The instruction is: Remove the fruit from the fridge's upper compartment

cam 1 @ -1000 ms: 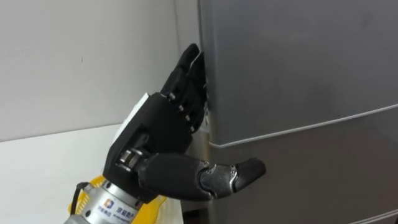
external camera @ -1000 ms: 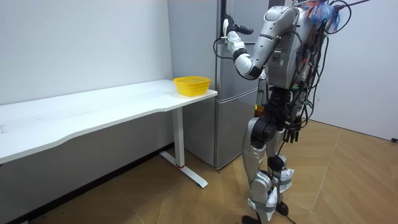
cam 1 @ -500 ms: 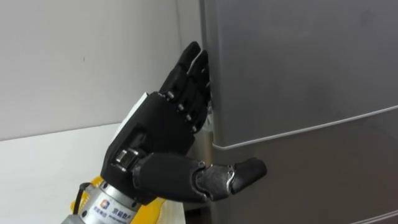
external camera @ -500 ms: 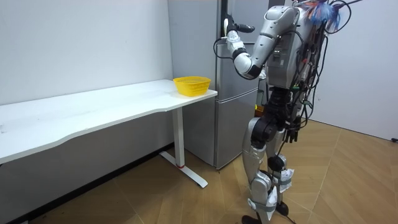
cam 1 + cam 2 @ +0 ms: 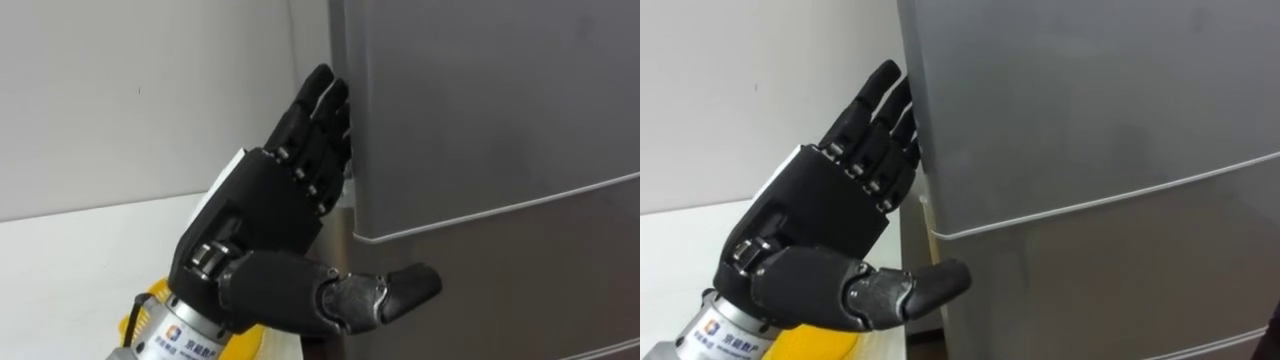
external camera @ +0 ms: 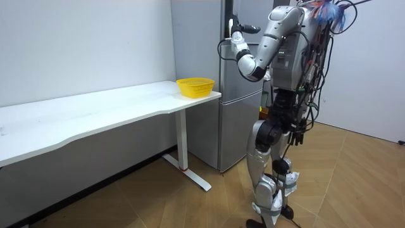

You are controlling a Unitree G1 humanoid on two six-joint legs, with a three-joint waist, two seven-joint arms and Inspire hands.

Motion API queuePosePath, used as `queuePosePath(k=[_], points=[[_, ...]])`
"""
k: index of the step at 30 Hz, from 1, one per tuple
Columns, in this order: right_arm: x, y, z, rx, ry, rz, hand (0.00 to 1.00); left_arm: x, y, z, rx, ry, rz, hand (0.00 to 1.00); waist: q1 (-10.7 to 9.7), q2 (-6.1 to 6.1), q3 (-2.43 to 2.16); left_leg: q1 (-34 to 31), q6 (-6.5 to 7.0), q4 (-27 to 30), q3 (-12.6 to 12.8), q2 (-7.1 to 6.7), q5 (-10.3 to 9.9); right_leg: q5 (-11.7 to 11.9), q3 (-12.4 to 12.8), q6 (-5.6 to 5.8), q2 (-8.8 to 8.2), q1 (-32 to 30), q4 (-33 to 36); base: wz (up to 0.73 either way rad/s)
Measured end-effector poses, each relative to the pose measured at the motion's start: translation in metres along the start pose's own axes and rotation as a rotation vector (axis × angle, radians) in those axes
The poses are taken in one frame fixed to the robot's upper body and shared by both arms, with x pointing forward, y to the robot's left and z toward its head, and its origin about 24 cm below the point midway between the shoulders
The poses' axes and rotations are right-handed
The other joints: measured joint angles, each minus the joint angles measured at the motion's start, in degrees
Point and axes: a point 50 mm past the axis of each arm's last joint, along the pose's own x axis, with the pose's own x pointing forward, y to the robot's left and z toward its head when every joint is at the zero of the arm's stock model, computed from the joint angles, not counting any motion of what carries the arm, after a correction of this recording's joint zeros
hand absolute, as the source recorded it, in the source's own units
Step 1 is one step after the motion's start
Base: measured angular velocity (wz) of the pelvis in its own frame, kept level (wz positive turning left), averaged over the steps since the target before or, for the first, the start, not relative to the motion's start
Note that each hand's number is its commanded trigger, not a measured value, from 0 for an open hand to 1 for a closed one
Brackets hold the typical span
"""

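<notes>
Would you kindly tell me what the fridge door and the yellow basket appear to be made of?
Fridge door: probably painted or brushed metal, grey, smooth, with a soft matte sheen. Yellow basket: likely plastic, given its uniform bright colour; its texture is too small to confirm.

Illumination: bright, even, diffuse indoor light.
A soft sheen lies across the grey fridge door (image 5: 480, 110); shade gathers under the white table (image 6: 95, 114), against the wall.

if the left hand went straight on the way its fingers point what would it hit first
Most likely the left edge of the upper fridge door; the left hand has its fingertips nearly on it, though depth is unclear.
</notes>
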Motion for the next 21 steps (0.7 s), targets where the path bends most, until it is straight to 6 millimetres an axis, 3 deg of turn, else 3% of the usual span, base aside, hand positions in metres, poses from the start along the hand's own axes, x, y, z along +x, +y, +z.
queuePosePath(k=[3,4,5,14,19,21], points=[[0.0,0.0,-0.001,0.0,0.004,0.002,0.0,-0.001,0.003,0.0,0.005,0.001,0.017,1.0,0.1,-0.05,0.01,0.0,0.01,0.0,0.3,-0.08,0.0,0.0,1.1,0.07,0.0,0.1,0.0,0.04],[0.0,0.0,-0.001,0.0,0.004,0.002,0.0,-0.001,0.004,0.0,0.009,0.002,0.022,0.4,0.1,-0.05,0.01,0.0,0.01,0.0,0.8,-0.06,0.0,0.1,1.4,0.09,-0.02,0.1,0.0,0.08],[0.0,0.0,-0.001,-0.001,0.004,0.002,0.0,-0.001,0.004,0.001,0.011,0.002,0.024,0.01,0.2,-0.06,0.01,0.0,0.01,0.1,1.1,-0.03,0.0,0.1,1.5,0.11,-0.03,0.1,0.0,0.07],[0.0,0.001,-0.001,-0.006,0.005,0.003,0.0,0.007,-0.008,0.001,0.001,-0.02,-0.107,0.0,0.0,-0.11,0.03,0.1,0.78,0.0,1.7,-0.04,-0.5,0.3,2.8,0.52,0.02,-0.1,0.1,-0.04],[0.0,-0.001,0.0,-0.008,0.002,-0.002,0.0,0.026,-0.04,0.001,-0.017,-0.034,-0.374,0.0,-0.4,-0.23,0.11,0.3,0.78,0.0,2.7,0.1,-0.5,0.3,2.8,0.51,0.07,0.1,0.2,-0.08],[0.0,-0.002,0.001,-0.007,-0.001,-0.007,0.0,0.029,-0.05,0.0,-0.026,-0.033,-0.462,0.0,-0.9,0.15,-0.13,0.5,0.77,0.0,2.9,0.12,-0.5,0.3,2.8,0.5,0.07,0.1,0.1,-0.07]])
